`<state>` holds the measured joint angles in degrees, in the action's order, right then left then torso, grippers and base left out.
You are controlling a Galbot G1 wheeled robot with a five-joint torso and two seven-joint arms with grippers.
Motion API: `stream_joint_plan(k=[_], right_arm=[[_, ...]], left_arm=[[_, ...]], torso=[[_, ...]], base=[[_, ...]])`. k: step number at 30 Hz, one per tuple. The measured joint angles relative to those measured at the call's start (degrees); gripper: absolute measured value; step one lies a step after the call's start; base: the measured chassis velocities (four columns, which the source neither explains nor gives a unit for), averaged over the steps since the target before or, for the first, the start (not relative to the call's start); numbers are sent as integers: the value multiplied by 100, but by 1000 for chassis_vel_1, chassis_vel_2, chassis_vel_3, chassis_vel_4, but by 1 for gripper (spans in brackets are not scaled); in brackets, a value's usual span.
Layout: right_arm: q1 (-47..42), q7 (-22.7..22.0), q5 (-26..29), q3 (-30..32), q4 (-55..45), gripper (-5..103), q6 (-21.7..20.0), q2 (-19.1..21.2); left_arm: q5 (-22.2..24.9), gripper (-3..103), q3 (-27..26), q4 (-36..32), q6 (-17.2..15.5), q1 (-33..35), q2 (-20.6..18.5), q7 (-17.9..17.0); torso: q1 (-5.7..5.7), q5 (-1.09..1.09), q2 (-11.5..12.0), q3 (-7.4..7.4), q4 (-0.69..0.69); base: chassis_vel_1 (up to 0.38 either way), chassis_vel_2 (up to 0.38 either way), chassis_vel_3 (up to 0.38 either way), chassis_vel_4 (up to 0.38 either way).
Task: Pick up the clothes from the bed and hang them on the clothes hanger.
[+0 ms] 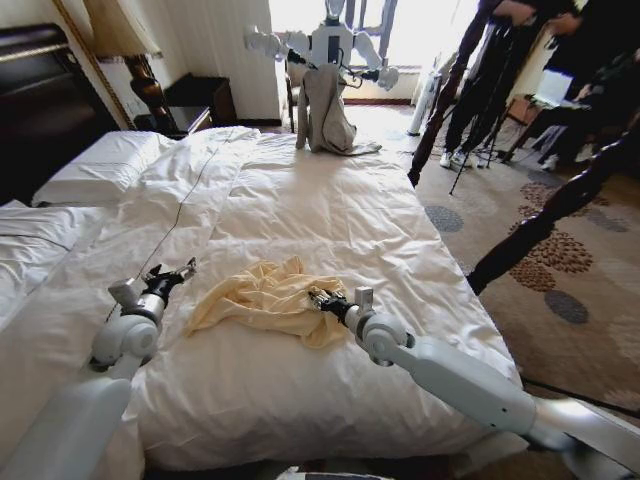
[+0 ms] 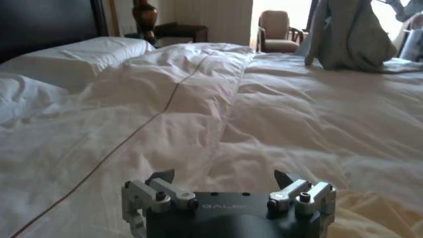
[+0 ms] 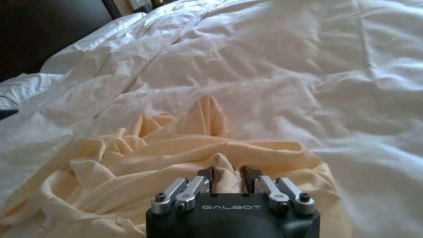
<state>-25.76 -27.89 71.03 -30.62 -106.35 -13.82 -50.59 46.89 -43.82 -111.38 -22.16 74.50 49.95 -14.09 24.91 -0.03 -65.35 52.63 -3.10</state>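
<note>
The clothes (image 1: pixel 262 302), a pale yellow shirt, lie crumpled on the bed (image 1: pixel 330 220) near its foot. My right gripper (image 1: pixel 322 298) sits at the shirt's right edge; in the right wrist view the right gripper (image 3: pixel 227 175) is shut, pinching a fold of the yellow clothes (image 3: pixel 165 163). To the shirt's left my left gripper (image 1: pixel 178 274) hovers just above the duvet, apart from the fabric. The left wrist view shows the left gripper (image 2: pixel 225 176) open with only white duvet beyond it, and a corner of the clothes (image 2: pixel 370 215) beside it. The clothes hanger is out of view.
Another robot (image 1: pixel 325 50) stands at the bed's far side with a grey-beige garment (image 1: pixel 328 112) draped on it. Pillows (image 1: pixel 100 165) and a dark headboard (image 1: pixel 40 100) lie at the left. A thin cord (image 1: pixel 185 195) runs across the duvet. A dark bedpost (image 1: pixel 545 220) and tripods stand to the right.
</note>
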Motion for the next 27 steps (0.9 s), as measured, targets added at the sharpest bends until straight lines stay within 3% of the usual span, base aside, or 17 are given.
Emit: stream_joint_plan(k=[2, 6, 10, 15, 19, 27], right_arm=[[-13, -24, -31, 101, 41, 21, 13, 23], [132, -25, -29, 90, 144, 5, 18, -40], [236, -20, -28, 29, 202, -2, 20, -92], [308, -19, -48, -5, 270, -2, 21, -131], [412, -8, -106, -39, 384, -2, 26, -193], [389, 14, -197, -48, 485, 0, 27, -269]], left_arm=[[-293, 100, -43, 7, -144, 215, -8, 406], [-908, 100, -196, 134, -89, 585, 33, 927], [-1079, 100, -255, 230, 11, 787, 117, 1058], [-1102, 100, -346, 247, 40, 902, 144, 1252], [-1021, 100, -601, 153, -153, 1199, 119, 1605], [-291, 100, -1055, 9, -218, 1880, 172, 1984]], torso=[[0, 0, 0, 0, -4], [0, 0, 0, 0, 1], [0, -2, 0, 0, 1], [-1, 1, 0, -1, -3], [0, 0, 0, 0, -1], [-1, 1, 0, 0, 0]], base=[[0, 0, 0, 0], [0, 0, 0, 0], [0, 0, 0, 0], [0, 0, 0, 0], [0, 0, 0, 0], [0, 0, 0, 0]])
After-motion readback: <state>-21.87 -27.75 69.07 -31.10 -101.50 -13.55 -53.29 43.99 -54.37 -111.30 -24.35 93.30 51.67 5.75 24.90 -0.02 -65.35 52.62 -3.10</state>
